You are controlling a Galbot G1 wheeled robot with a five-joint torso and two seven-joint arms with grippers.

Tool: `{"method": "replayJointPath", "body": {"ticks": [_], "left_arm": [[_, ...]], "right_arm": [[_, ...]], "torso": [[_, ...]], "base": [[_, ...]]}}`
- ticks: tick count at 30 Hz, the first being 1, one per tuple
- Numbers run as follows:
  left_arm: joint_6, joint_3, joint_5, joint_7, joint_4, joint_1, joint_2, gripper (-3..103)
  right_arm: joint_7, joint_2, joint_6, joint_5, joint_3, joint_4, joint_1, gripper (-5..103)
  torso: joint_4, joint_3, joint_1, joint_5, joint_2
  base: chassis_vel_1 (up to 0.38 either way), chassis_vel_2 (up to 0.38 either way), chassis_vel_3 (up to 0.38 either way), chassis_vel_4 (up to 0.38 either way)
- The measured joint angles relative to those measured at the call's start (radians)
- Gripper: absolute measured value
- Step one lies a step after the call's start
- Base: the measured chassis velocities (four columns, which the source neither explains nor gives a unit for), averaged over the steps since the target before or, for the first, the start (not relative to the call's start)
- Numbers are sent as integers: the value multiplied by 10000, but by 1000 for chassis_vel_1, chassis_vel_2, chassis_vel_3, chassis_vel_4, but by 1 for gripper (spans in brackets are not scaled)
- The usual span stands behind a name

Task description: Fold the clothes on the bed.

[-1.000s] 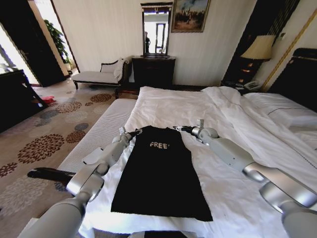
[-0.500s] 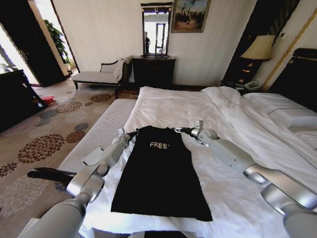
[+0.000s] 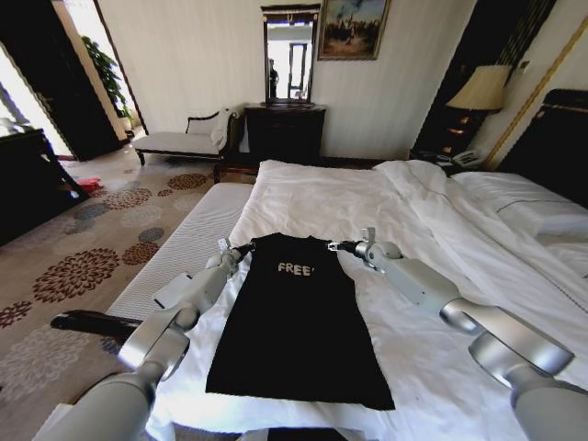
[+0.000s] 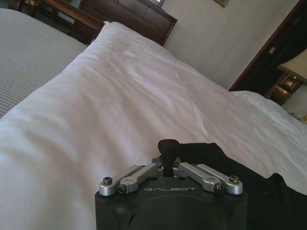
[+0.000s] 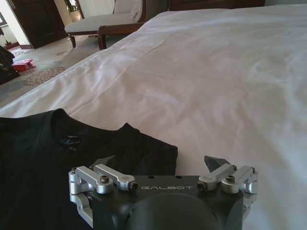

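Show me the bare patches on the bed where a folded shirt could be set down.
Free: the wide white duvet of the bed beyond the T-shirt, up toward the dresser, and the stretch beside the right arm toward the pillows. Crowded: the shirt's shoulders, where the left tool is shut on fabric and the right tool sits open.

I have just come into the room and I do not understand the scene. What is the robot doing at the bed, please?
The robot is working on a black T-shirt that lies flat on the white bed, sleeves already folded in. The left gripper is shut on the shirt's left shoulder corner. The right gripper is at the right shoulder corner with its fingers open, so it does not hold the cloth. The shirt is not yet folded in half.
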Motion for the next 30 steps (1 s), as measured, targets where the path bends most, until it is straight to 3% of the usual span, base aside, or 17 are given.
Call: {"method": "replayJointPath", "body": {"ticks": [5, 10, 12, 15, 18, 22, 30], "left_arm": [[8, 53, -37, -39, -88, 6, 1, 2], [10, 85, -72, -70, -175, 31, 17, 2], [11, 87, -92, -82, -184, 42, 44, 2], [9, 88, -105, -83, -180, 48, 65, 2], [-12, 78, -122, -83, -170, 85, 86, 2], [-35, 72, -148, -84, -184, 119, 104, 2], [-61, 63, -173, -89, -328, 199, 157, 2]], "right_arm": [[1, 286, -103, -38, -101, -427, 97, 102], [-33, 546, -158, -140, -175, -779, 169, 90], [-90, 678, -163, -195, -183, -920, 199, 79], [-117, 791, -163, -236, -188, -1023, 210, 74], [-137, 942, -151, -243, -190, -1200, 225, 57], [-162, 1013, -116, -209, -160, -1275, 236, 47], [-184, 889, -90, -135, -127, -1224, 257, 14]], "torso": [[2, 1, 0, 0, 0], [-2, 0, 0, 0, 0], [3, 0, 0, -1, 0], [3, 0, 0, 0, 0], [0, 0, 0, 0, 0], [3, 1, 0, 0, 0], [0, 1, 0, 0, 0]], "base": [[0, 0, 0, 0], [0, 0, 0, 0], [0, 0, 0, 0], [0, 0, 0, 0], [0, 0, 0, 0], [0, 0, 0, 0], [0, 0, 0, 0]]}}
